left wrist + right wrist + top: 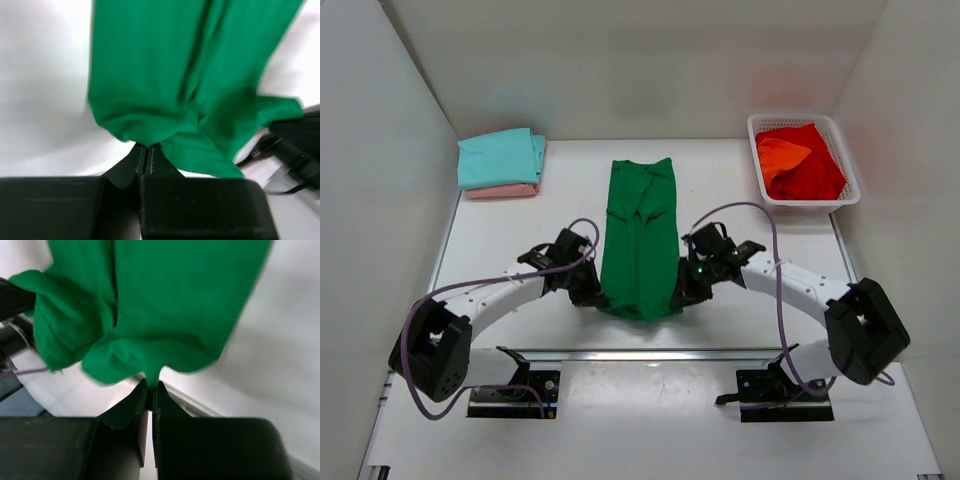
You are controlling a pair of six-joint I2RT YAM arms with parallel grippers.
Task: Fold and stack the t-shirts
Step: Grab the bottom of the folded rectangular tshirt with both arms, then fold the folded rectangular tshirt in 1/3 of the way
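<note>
A dark green t-shirt (640, 235) lies folded into a long narrow strip mid-table (740, 200), its near end bunched. Far left, a folded teal t-shirt (500, 158) sits on a folded pale pink t-shirt (502, 191). A red t-shirt (812, 172) and an orange t-shirt (780, 155) lie crumpled in the white basket (790, 117)

Pink shirt (501, 191) mostly beneath teal shirt (498, 157), possibly folded; green shirt (190, 75) blurred in wrist views.

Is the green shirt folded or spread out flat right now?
Partly folded: the green shirt lies as a long narrow strip, no sleeves sticking out.
</note>
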